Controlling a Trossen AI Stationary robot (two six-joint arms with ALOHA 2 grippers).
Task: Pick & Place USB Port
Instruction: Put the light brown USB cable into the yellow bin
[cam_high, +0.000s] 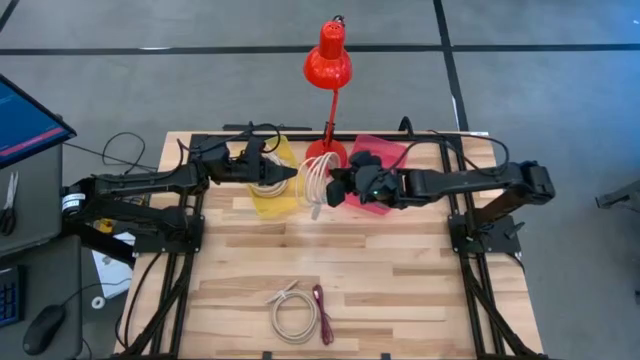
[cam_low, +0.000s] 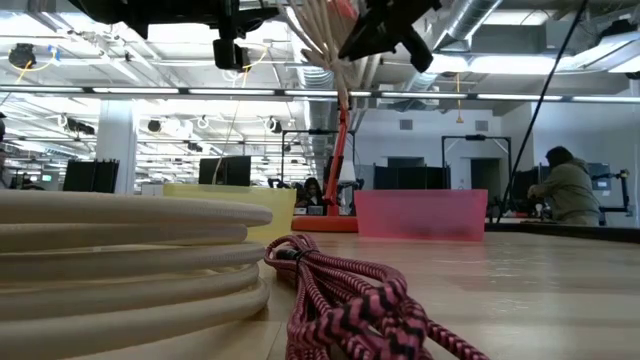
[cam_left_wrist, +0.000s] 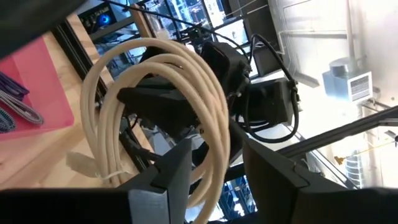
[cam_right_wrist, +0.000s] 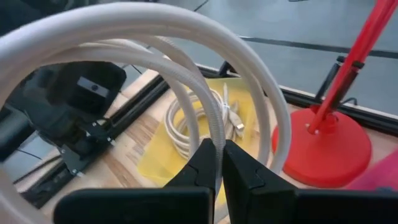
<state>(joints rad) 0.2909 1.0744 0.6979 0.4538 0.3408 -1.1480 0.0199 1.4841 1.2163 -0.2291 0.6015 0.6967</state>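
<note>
While the right hand (cam_high: 335, 190) grips the white cable coil (cam_high: 318, 178) between both bins, the left hand (cam_high: 290, 172) stands open beside it.

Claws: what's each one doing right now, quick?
Left claw: open around the white cable.
Right claw: shut on the white cable.

The white cable coil (cam_low: 120, 255) is blurred, cut off at the low view's top edge.
</note>
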